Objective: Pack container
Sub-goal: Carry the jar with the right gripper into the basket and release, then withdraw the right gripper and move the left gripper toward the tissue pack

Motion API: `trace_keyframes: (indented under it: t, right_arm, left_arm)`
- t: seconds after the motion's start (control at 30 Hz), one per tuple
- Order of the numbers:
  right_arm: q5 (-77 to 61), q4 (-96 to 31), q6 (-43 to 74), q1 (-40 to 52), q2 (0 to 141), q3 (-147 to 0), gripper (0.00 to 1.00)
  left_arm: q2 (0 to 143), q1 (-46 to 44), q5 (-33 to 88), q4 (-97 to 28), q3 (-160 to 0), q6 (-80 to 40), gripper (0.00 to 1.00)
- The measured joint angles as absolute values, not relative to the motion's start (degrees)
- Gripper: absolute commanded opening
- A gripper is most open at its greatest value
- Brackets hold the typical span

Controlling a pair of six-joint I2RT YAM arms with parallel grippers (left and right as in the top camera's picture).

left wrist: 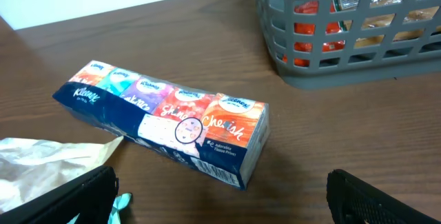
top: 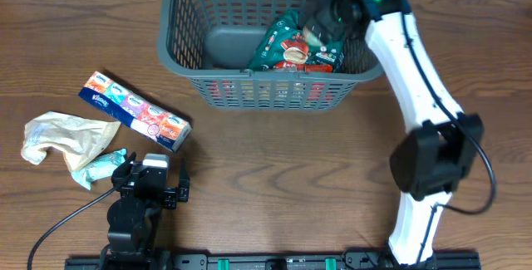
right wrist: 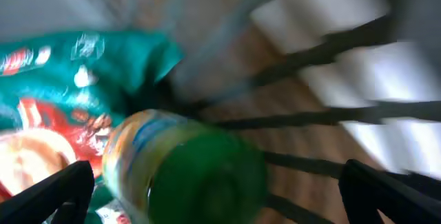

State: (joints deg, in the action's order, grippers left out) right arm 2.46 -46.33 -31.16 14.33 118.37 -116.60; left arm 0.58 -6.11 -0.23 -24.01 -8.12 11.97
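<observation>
The right pincer point(right wrist: 220, 191) is lowered inside the container point(top: 266, 77), near its right-hand wall. Its jaws are set wide. A green bottle point(right wrist: 186, 176) with a yellowish label is seen between them, blurred, and no contact with either finger can be made out. Beyond the bottle, to the left of this pincer, a green and red snack bag point(top: 287, 46) is lying on the container floor. The lattice wall is close on the pincer's other side.

The left pincer point(left wrist: 220, 186) is also spread wide, with nothing between its jaws. It is held low over the table point(top: 291, 179). A long tissue pack point(left wrist: 165, 117) lies just ahead of it, and the container is farther ahead and to the right. A crumpled paper bag point(left wrist: 48, 162) is found at its left finger, with a teal packet point(left wrist: 121, 203) beside it.

Two risks are judged from here. If the bottle is left leaning on the soft bag, it may be tipped or rolled as the right pincer is lifted. A finger may also be caught in the wall slots, so that the container is dragged. On the left, the crumpled bag may be snagged by the near finger. The tissue pack may also swing if it is gripped at one end.
</observation>
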Motion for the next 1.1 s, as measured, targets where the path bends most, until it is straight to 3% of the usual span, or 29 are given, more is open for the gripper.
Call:
trace_keyframes:
  t: [0.3, 0.6, 0.9, 1.1]
  right_arm:
    - [9.4, -46.0, -25.3, 10.8, 109.9, -116.6, 0.99]
    - [7.4, -45.7, -21.5, 9.4, 101.8, -116.6, 0.99]
    - [7.5, -56.1, 0.1, -7.8, 91.8, -117.4, 0.99]
    - [6.9, -67.9, 5.7, -15.0, 94.3, -117.4, 0.99]
  left_arm:
    - [0.6, -6.1, -0.2, -24.0, -8.1, 12.0, 0.98]
    - [0.6, -6.1, -0.2, -24.0, -8.1, 12.0, 0.98]
    - [1.5, -6.1, -1.1, -22.7, -9.4, 3.6, 0.99]
    - [13.8, -6.1, -3.3, -28.3, -26.3, -2.4, 0.98]
